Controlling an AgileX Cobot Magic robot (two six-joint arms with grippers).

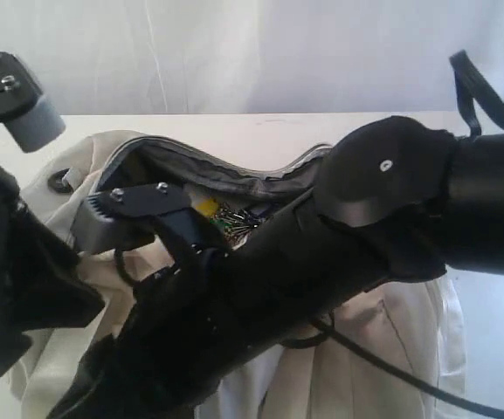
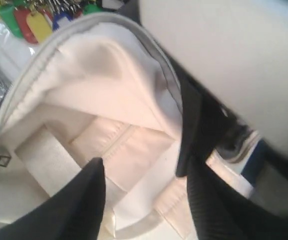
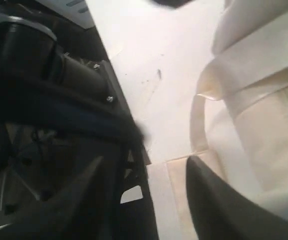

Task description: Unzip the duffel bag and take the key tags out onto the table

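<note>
One cream soft fabric duffel bag lies on one plain white counter. Beyond the left gripper, one bunch of plastic key tags shows about six tags: green, red, yellow and blue.

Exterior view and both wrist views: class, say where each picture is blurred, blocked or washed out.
Exterior view: a black arm near the lens blocks much of the duffel bag; the backdrop is washed out. Left wrist view: bag fabric overexposed, key tags soft. Right wrist view: table glary, dark foreground blurred.

All views close (duffel bag shared)
</note>
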